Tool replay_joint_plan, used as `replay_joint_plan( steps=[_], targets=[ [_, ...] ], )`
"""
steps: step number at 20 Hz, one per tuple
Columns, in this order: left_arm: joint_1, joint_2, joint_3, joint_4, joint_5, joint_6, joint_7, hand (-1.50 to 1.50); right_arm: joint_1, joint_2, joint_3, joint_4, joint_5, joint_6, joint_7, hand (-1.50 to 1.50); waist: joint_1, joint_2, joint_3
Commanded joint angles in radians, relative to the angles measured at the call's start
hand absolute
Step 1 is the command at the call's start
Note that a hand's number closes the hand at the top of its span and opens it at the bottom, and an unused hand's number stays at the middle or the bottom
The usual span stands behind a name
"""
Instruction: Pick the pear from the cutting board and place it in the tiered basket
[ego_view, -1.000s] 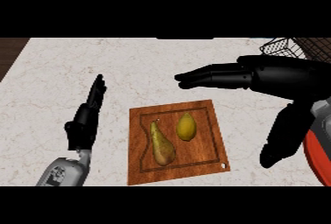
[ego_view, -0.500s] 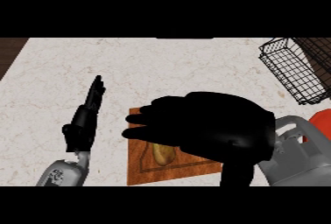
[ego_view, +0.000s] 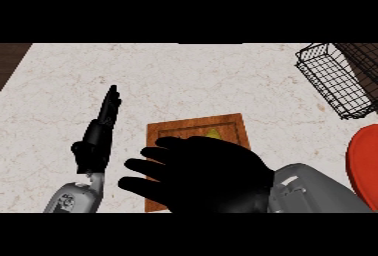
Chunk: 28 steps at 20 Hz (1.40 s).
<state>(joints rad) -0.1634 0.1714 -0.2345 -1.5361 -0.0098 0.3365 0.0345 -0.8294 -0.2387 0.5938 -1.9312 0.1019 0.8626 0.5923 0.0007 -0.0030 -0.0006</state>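
Directly over the cutting board (ego_view: 193, 125), the right hand (ego_view: 203, 175) is hovering, fingers spread and empty, hiding the pear beneath, far nearer than the resting left hand (ego_view: 98, 137).

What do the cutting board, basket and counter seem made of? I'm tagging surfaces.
Cutting board: looks like wood, reddish-brown with grain streaks and a darker groove near its edge. Tiered basket: apparently thin black wire, an open grid one can see through. Counter: pale and mottled, perhaps stone or laminate.

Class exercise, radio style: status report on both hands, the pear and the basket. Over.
Right hand open, spread over cutting board, hiding most of it. Left hand open, resting beside board. Pear hidden; only a yellow-green sliver of lemon shows. Tiered basket top right, path unobstructed.
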Motion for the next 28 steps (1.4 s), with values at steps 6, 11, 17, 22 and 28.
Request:
replay_joint_plan(
  steps=[6, 11, 17, 22, 28],
  targets=[
    [-0.012, -0.040, -0.003, -0.002, -0.038, 0.002, 0.020, 0.00, 0.083, 0.017, 0.088, 0.001, 0.119, 0.087, 0.062, -1.50, -0.001, 0.002, 0.001],
    [0.017, -0.014, 0.043, -0.008, -0.019, -0.036, -0.004, 0.00, 0.096, 0.016, 0.124, 0.040, 0.292, 0.050, -0.035, -1.50, 0.005, 0.004, 0.001],
    [0.063, -0.018, 0.042, -0.056, -0.038, -0.057, 0.004, 0.00, 0.101, -0.005, 0.088, 0.027, 0.378, 0.102, -0.112, -1.50, 0.006, 0.003, 0.001],
    [-0.003, -0.037, 0.067, -0.009, -0.059, -0.055, 0.014, 0.00, 0.131, 0.002, 0.126, -0.006, 0.465, 0.113, -0.194, -1.50, 0.002, 0.003, 0.001],
    [0.007, -0.047, 0.080, 0.002, -0.054, -0.077, -0.003, 0.00, 0.109, -0.038, 0.198, 0.080, 0.648, -0.015, -0.383, -1.50, 0.005, 0.004, 0.001]
  ],
)
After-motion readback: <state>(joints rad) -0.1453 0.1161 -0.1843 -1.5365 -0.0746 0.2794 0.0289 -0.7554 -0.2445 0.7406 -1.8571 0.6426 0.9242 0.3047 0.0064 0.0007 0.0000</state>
